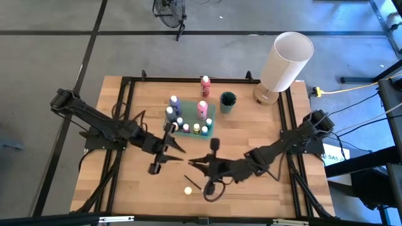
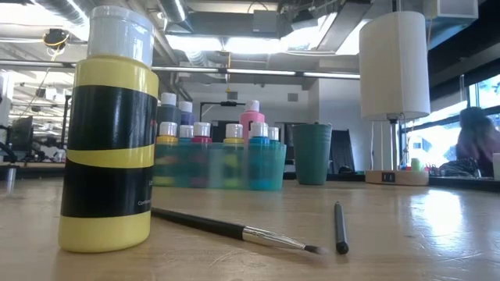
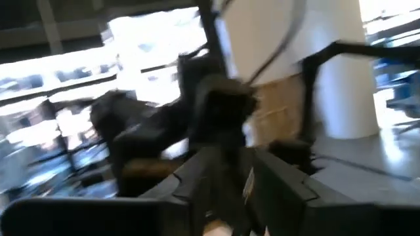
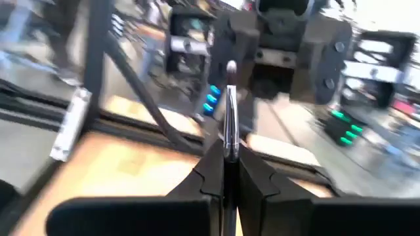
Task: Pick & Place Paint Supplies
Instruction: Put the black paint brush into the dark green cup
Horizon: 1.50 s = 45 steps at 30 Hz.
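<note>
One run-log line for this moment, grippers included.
right gripper: shut on brush | left gripper: mid-table, grip unclear | teal tray: bottles standing | yellow bottle: on table

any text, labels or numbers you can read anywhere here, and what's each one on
None can be read in full.
yellow paint bottle, black label: a line of small pale print at its right edge, too small to read.
white box beside the table's right edge: dark letters that look like "SAS", too small to be sure.
bottles in the teal tray: no lettering can be made out.
</note>
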{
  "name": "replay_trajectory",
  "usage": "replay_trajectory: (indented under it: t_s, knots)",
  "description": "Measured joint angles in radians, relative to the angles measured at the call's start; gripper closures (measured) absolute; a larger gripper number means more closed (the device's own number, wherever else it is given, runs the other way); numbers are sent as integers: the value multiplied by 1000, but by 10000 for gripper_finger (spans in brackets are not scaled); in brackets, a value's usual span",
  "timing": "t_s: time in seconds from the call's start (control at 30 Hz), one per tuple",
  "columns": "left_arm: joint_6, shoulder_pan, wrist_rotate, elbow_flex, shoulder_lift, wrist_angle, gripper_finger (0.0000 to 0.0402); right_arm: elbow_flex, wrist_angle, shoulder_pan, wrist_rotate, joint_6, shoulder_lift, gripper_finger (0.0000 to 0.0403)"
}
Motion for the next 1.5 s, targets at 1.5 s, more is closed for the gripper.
replay_trajectory:
  t_s: [1.5]
  knots:
    - [-248,-1,-454,0,-334,-779,215,-481,-1484,8,914,2167,-259,385]
